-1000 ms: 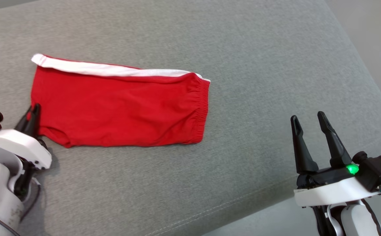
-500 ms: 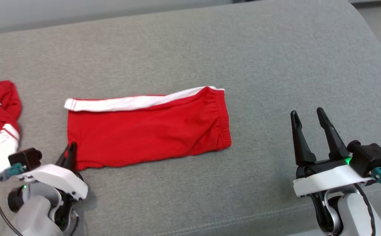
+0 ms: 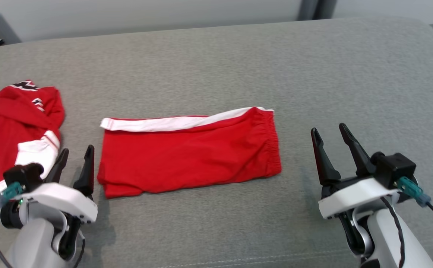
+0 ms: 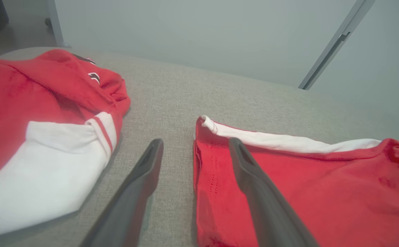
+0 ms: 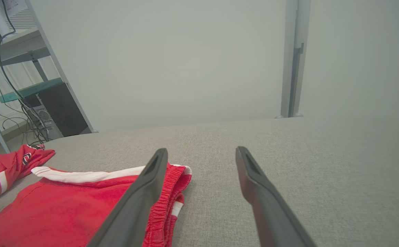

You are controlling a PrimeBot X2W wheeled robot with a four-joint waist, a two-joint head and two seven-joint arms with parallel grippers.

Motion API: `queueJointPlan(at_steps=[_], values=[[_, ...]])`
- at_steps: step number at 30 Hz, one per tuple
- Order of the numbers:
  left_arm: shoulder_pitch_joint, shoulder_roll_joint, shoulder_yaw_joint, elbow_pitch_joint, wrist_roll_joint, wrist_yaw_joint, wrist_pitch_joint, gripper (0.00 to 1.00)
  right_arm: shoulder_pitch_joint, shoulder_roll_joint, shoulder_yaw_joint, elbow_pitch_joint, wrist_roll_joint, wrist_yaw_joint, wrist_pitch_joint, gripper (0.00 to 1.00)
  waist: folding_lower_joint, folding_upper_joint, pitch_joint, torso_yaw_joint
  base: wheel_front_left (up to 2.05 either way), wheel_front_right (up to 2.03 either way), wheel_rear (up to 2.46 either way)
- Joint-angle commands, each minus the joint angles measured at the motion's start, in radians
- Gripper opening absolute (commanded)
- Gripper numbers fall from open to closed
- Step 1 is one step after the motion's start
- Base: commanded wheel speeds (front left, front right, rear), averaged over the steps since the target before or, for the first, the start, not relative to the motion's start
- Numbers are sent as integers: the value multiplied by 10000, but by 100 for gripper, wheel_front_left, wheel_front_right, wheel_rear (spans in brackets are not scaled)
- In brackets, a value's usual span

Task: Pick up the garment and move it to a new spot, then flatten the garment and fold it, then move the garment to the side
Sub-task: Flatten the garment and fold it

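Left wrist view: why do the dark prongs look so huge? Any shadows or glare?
Left wrist view: wide lens swells the left pincer, fingers soft at the bottom edge. Head view: even light, no glare, faint shadow beside it on the cushion.

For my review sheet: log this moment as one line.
shorts: folded, flat on couch | left gripper: open, at shorts' left edge | right gripper: open, empty | jersey: crumpled, far left
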Motion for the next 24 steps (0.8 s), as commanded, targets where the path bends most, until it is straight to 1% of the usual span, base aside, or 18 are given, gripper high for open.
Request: queueJointPlan(at_steps=[1,6,10,13,16,19,24], values=[[180,369,436,-340,223,-7,-101,100,-356,-16,237,-52,35,0,-118,100,0,-1,-80,287,0,0,0],[1245,302,1141,-1598,1217,-59,-102,100,-1044,-16,374,1436,165,0,-118,100,0,-1,-264,1155,0,0,0],[1909,82,1642,-2234,1600,-78,-102,100,-1428,-16,411,2871,446,0,-118,100,0,-1,-384,1828,0,0,0],[2311,42,1738,-2733,1800,-82,-102,100,-1621,-16,324,3719,729,0,-118,100,0,-1,-419,2224,0,0,0],[2661,61,1760,-3034,1833,-83,-102,100,-1716,-16,202,4478,1009,0,-118,100,0,-1,-382,2530,0,0,0],[2801,103,1713,-3296,1628,-84,-102,100,-1801,-16,-115,5141,1315,0,-118,100,0,-1,-289,2799,0,0,0],[2835,266,1668,-3687,1384,-85,-102,100,-1818,-16,-899,5613,1191,0,-118,100,0,-1,-83,3111,0,0,0]])
